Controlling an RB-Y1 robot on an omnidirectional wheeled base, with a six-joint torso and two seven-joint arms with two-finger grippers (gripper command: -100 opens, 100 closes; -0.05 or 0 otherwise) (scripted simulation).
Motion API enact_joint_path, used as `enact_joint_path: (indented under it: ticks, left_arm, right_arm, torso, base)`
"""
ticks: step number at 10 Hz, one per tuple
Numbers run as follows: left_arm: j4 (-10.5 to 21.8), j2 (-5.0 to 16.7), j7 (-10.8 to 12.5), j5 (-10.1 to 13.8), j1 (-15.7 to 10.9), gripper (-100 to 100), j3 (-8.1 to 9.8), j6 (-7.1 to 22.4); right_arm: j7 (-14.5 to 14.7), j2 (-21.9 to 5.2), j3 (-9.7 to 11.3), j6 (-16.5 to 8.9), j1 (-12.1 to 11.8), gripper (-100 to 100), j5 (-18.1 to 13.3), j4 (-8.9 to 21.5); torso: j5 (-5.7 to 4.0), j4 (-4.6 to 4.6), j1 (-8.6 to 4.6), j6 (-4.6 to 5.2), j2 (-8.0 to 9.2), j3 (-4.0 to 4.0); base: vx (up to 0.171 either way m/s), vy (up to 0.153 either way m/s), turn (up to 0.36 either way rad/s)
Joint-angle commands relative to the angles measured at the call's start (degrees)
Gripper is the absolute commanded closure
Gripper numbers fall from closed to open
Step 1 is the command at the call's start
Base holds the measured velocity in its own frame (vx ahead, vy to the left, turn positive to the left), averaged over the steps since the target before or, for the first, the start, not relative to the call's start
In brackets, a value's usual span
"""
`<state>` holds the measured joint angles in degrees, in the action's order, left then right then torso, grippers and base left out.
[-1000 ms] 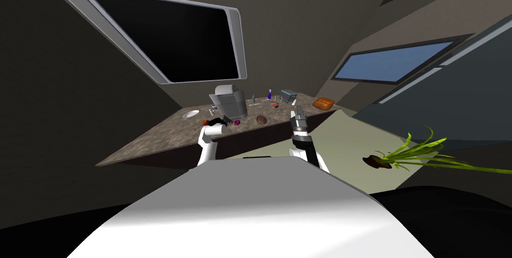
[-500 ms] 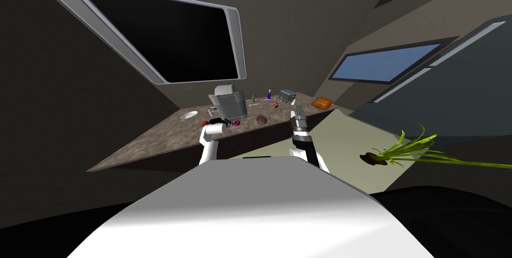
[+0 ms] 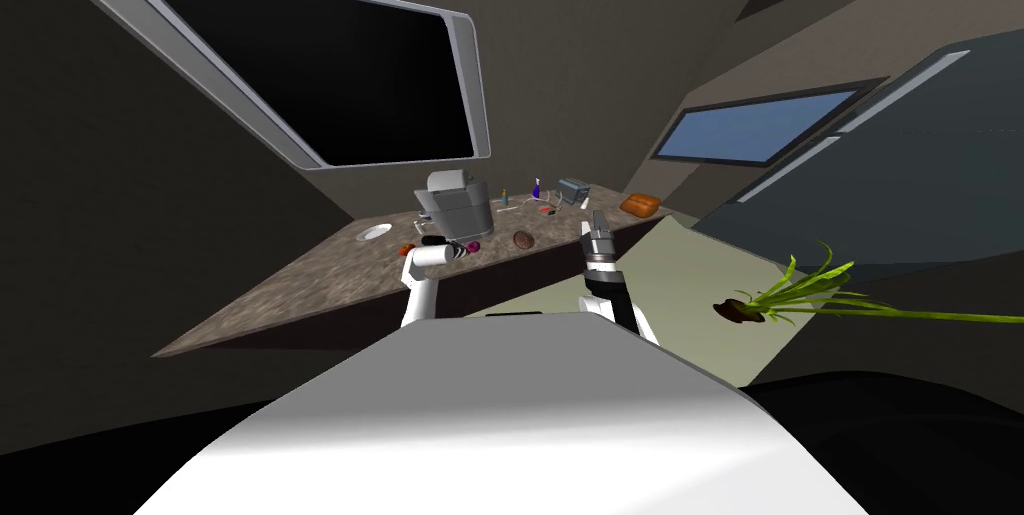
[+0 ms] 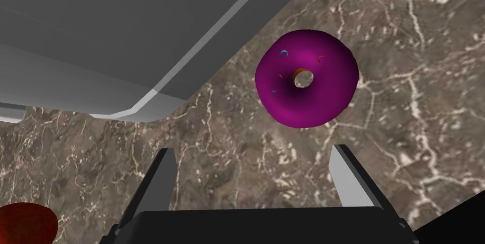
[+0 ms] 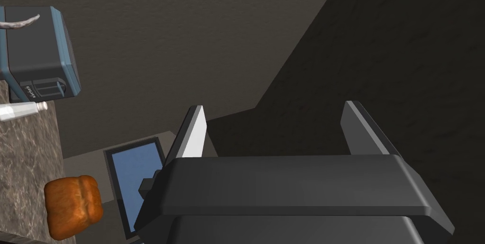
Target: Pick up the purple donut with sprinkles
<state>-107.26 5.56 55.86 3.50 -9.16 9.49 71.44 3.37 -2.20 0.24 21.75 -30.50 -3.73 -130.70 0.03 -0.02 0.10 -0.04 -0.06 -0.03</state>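
Observation:
The purple donut (image 4: 306, 78) with a few small sprinkles lies flat on the brown marbled counter (image 4: 402, 127); in the head view the donut (image 3: 473, 245) is a small purple spot near the counter's front edge. My left gripper (image 4: 258, 172) hovers over the counter just short of the donut, open, with nothing between its fingers. In the head view the left gripper (image 3: 458, 248) sits right beside the donut. My right gripper (image 3: 596, 231) is raised upright over the counter's front edge, and in its wrist view the right gripper (image 5: 277, 127) is open and empty.
A grey appliance (image 3: 455, 204) stands just behind the donut, its grey body (image 4: 118, 32) close to my left fingers. A red object (image 4: 26, 224), a brown round pastry (image 3: 522, 238), a white plate (image 3: 378, 230), a loaf of bread (image 3: 641, 204), a toaster (image 5: 35, 56) and bottles share the counter.
My head view has shifted slightly; the left gripper has edged toward the donut. The right arm has held still.

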Motion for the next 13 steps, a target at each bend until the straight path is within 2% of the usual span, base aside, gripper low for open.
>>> enact_joint_path:
  ticks: [1, 2, 3, 5, 6, 9, 11, 12, 13]
  left_arm:
    - [0.3, 0.0, 0.8, 0.3, -0.3, -100, 0.32, 2.2]
    - [0.9, -0.4, 2.3, 0.4, -0.6, -100, 0.64, 4.2]
    - [0.9, -0.4, 2.3, 0.4, -0.6, -100, 0.64, 4.6]
    - [2.1, -1.2, 5.0, 0.6, -1.3, -100, 1.19, 8.7]
    - [2.1, -1.2, 5.0, 0.6, -1.3, -100, 1.19, 9.0]
    - [3.2, -2.5, 8.0, 0.9, -2.2, -100, 1.78, 13.8]
    - [3.5, -3.5, 9.5, 1.1, -2.9, -100, 2.01, 15.7]
    - [3.3, -3.1, 8.9, 1.1, -2.7, -100, 2.02, 15.2]
    - [3.3, -3.1, 9.1, 1.2, -2.8, 0, 2.05, 15.4]
  right_arm:
    - [0.0, 0.0, 0.0, 0.0, 0.0, 0, 0.0, 0.0]
    - [0.0, 0.0, 0.0, 0.0, 0.0, 0, 0.0, 0.0]
    - [0.0, 0.0, 0.0, 0.0, 0.0, 0, 0.0, 0.0]
    - [0.0, 0.0, 0.0, 0.0, 0.0, 0, 0.0, 0.0]
    - [0.0, 0.0, 0.0, 0.0, 0.0, 0, 0.0, 0.0]
    - [0.0, 0.0, 0.0, 0.0, 0.0, 0, 0.0, 0.0]
    - [0.0, 0.0, 0.0, 0.0, 0.0, 0, 0.0, 0.0]
    - [0.0, 0.0, 0.0, 0.0, 0.0, 0, 0.0, 0.0]
    - [0.0, 0.0, 0.0, 0.0, 0.0, 0, 0.0, 0.0]
  torso:
    - [0.00, 0.00, 0.00, 0.00, 0.00, 0.00]
    - [0.00, 0.00, 0.00, -0.01, 0.01, 0.00]
    - [0.00, 0.00, -0.01, 0.00, -0.01, 0.00]
    - [0.00, 0.00, -0.02, 0.00, -0.03, -0.01]
    - [0.00, -0.02, 0.00, 0.00, -0.08, -0.04]
    - [-0.01, -0.02, -0.02, -0.01, -0.12, -0.07]
    - [-0.01, -0.05, -0.07, -0.01, -0.25, -0.14]
    - [-0.02, -0.07, -0.08, 0.00, -0.35, -0.20]
    - [-0.02, -0.06, -0.09, -0.02, -0.21, -0.13]
  base:
    - [0.011, 0.026, -0.030]
    - [0.015, 0.026, -0.052]
    - [0.013, 0.021, -0.033]
    - [0.030, 0.026, -0.069]
    - [0.027, 0.026, -0.024]
    - [0.049, 0.024, -0.064]
    - [0.096, 0.011, -0.065]
    - [0.055, 0.008, -0.018]
    - [0.009, 0.001, 0.004]
